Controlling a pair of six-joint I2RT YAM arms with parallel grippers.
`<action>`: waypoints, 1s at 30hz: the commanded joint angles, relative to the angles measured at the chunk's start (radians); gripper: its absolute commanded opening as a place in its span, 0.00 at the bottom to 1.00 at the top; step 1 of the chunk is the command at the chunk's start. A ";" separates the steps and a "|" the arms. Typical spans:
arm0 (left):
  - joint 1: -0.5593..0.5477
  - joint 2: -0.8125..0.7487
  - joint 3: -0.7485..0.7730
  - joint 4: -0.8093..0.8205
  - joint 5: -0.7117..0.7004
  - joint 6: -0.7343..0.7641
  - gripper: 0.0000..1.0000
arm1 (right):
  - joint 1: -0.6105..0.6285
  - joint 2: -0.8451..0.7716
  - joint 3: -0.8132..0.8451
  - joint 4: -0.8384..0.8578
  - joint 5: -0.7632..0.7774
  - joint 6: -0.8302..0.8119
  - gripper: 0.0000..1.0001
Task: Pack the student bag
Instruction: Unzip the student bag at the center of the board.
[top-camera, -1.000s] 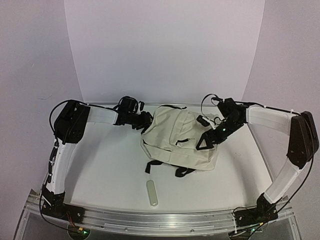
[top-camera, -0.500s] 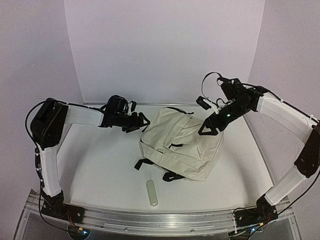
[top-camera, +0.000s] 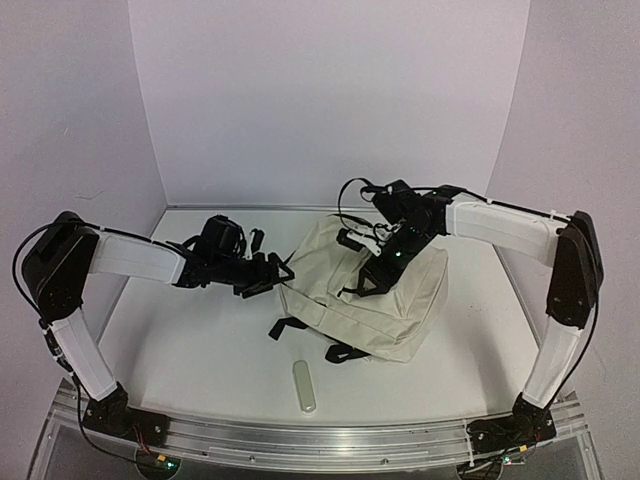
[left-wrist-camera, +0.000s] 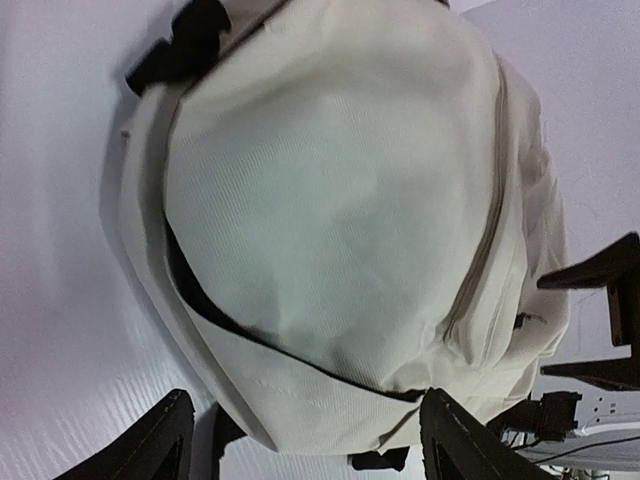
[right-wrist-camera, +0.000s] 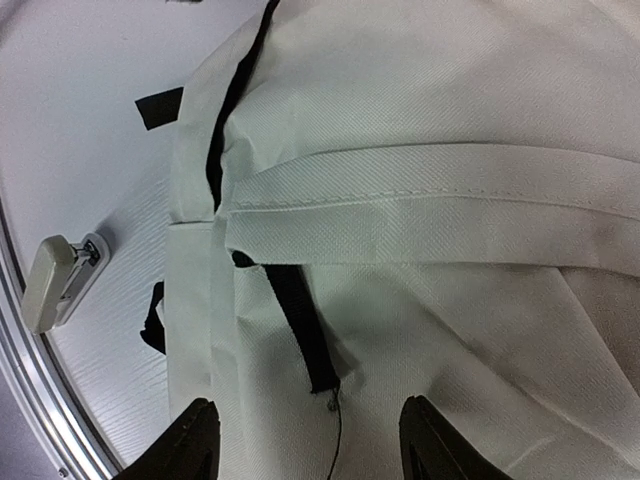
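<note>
The student bag (top-camera: 375, 300), a cream backpack with black zippers and straps, lies flat in the middle of the table. It fills the left wrist view (left-wrist-camera: 330, 200) and the right wrist view (right-wrist-camera: 450, 200). My left gripper (top-camera: 268, 272) is open and empty at the bag's left edge; its jaws stand wide apart. My right gripper (top-camera: 375, 275) is open and empty just above the bag's top face, over a black zipper pull strap (right-wrist-camera: 300, 325).
A small cream stapler lies near the table's front edge, also in the right wrist view (right-wrist-camera: 55, 280). Black bag straps (top-camera: 285, 327) trail off the bag's front left. The metal front rail (top-camera: 320, 435) runs along the near edge.
My right gripper has swung left and down from the bag's right side onto its top. My left gripper has drawn back and down along the bag's left edge. The bag has shifted slightly.
</note>
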 joint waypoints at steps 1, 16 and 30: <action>-0.078 0.040 -0.012 0.087 -0.019 -0.087 0.78 | 0.022 0.040 0.059 0.026 0.067 -0.024 0.61; -0.116 0.193 0.045 0.207 -0.034 -0.186 0.73 | 0.117 0.106 0.021 0.140 0.309 -0.056 0.44; -0.086 0.228 0.031 0.172 -0.064 -0.201 0.17 | 0.135 0.035 -0.001 0.180 0.475 -0.048 0.01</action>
